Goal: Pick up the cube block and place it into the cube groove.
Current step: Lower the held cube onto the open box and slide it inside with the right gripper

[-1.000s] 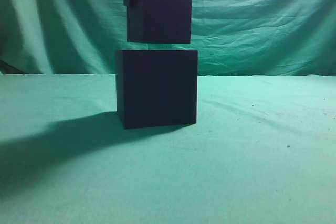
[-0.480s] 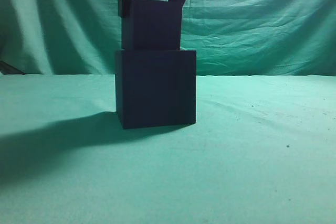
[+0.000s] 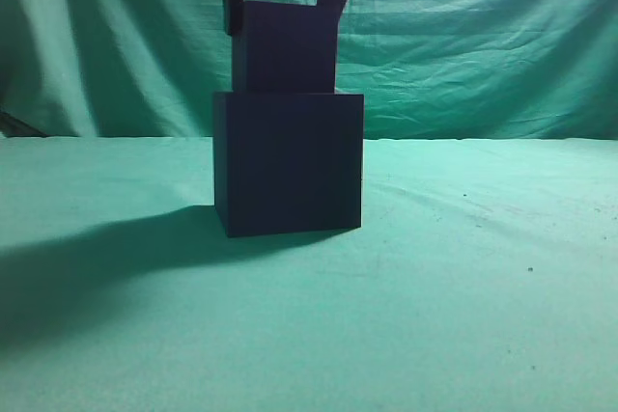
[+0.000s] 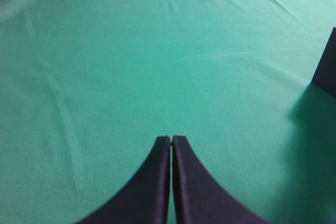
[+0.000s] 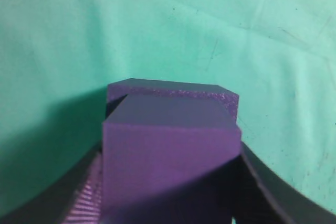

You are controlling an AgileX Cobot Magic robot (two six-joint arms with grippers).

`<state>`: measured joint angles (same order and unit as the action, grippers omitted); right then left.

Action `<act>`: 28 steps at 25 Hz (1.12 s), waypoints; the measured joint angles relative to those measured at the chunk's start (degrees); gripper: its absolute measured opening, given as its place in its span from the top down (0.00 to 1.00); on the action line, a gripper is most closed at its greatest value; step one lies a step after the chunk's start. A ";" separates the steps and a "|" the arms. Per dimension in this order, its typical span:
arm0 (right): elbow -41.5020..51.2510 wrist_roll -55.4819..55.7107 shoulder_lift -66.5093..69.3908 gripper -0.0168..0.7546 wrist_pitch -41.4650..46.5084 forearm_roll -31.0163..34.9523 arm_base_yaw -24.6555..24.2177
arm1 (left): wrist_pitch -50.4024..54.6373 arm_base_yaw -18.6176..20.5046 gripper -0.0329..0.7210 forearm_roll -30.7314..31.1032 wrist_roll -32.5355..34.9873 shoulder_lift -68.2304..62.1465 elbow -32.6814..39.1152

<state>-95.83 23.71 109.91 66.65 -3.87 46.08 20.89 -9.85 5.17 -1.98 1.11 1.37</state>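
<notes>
The cube block [image 3: 285, 50] is a small dark purple cube held between the fingers of my right gripper [image 3: 282, 9]. Its lower end meets the top of the cube groove [image 3: 288, 163], the large near-black box on the green cloth. How deep it sits inside is hidden. In the right wrist view the block [image 5: 170, 145] fills the space between the right gripper's fingers [image 5: 170, 195], with the box's rim [image 5: 173, 88] just beyond it. My left gripper [image 4: 171, 139] is shut and empty above bare cloth, with a corner of the box [image 4: 328, 72] at the right edge.
Green cloth [image 3: 463, 296] covers the table, and a green curtain [image 3: 483, 36] hangs behind it. The box casts a dark shadow [image 3: 97, 267] on the cloth to its left.
The right gripper has lowered the block from a gap above the box down to the box's top, and it has sunk slightly further over the last half second.
</notes>
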 joint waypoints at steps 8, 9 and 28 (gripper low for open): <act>-0.12 0.63 0.00 0.42 0.79 -0.13 0.00 | 0.00 0.00 0.96 0.00 0.00 0.00 0.00; -0.12 0.71 0.00 0.42 0.84 -0.13 0.00 | 0.00 0.00 0.96 0.00 0.00 0.00 0.00; -0.12 2.20 0.00 0.42 0.97 0.06 0.00 | 0.00 0.00 0.96 0.00 0.00 0.00 0.00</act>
<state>-95.94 25.91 109.91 67.62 -3.81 46.08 20.89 -9.85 5.17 -1.98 1.11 1.37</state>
